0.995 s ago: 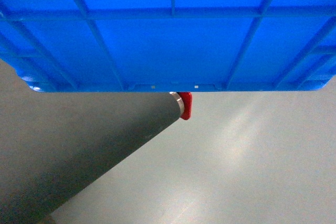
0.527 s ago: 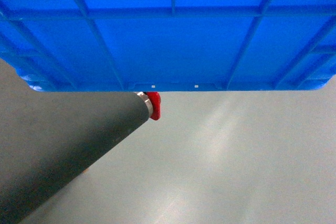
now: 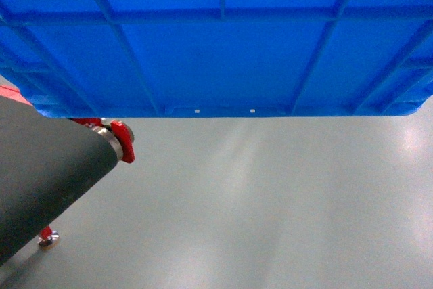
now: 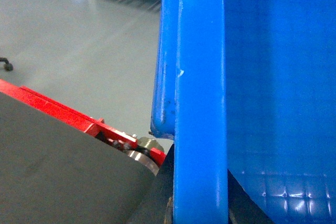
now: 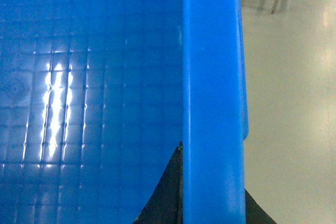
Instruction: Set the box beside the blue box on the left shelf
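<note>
Filling the head view's top, the box hangs over bare floor, each wrist view showing dark fingers clamping a side rim for carrying.

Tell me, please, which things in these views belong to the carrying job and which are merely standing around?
Job:
- box, held at both rims
- fingers of each arm

Standing around:
- red-framed stand
- its dark belt
- grey floor
</note>
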